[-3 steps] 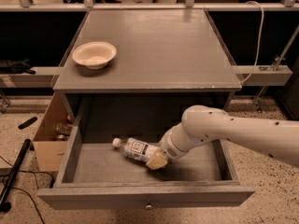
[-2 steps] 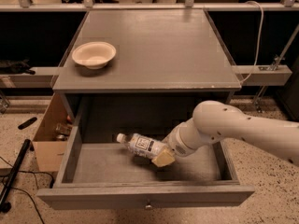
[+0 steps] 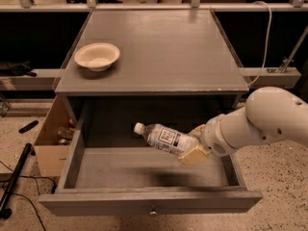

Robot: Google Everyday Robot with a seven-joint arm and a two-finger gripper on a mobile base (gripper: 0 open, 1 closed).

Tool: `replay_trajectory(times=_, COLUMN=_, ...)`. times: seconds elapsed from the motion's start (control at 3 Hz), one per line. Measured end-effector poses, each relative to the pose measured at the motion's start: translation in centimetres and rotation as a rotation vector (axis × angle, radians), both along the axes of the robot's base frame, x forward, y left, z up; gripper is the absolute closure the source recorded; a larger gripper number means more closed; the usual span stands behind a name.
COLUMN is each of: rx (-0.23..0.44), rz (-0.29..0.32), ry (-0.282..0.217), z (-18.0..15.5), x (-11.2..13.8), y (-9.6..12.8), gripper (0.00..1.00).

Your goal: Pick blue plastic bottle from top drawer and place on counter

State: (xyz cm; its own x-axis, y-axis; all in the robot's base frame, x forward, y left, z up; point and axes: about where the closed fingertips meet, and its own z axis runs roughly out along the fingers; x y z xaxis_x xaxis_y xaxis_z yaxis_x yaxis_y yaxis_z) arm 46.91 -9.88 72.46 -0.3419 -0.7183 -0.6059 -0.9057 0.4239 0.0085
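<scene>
Gripper is seen at right, above the open top drawer, jaws clamped on the base end of the blue plastic bottle. Bottle is held clear of the drawer floor, with its shadow cast beneath, and is kept below the level of the desk. Long axis is laid near horizontal across the drawer, white cap pointed left and tilted slightly up, so the bottle extends leftward from the jaws. Desk front edge is located above and behind the bottle. A lift past that lip before any inward travel is judged necessary, the cap end being the likely snag. Bottle is seen as clear and bluish, with a white label in dark print. Cream bowl is parked at desk left, so centre or right is judged better for placement.
</scene>
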Motion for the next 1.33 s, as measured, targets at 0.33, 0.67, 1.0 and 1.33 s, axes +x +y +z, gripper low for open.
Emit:
replay_trajectory(times=0.33, rx=0.0, rz=0.0, ry=0.0, z=0.0, x=0.0, y=0.0, gripper=1.0)
replay_trajectory(times=0.67, rx=-0.029, rz=0.02, ry=-0.049, z=2.0, x=0.5, y=0.2, gripper=1.0)
replay_trajectory(times=1.0, rx=-0.059, rz=0.048, ry=-0.122, z=5.6, x=1.9, y=0.0, gripper=1.0)
replay_trajectory(times=1.33, rx=-0.028, rz=0.083, ry=-0.188, z=10.1, x=6.0, y=0.1, gripper=1.0)
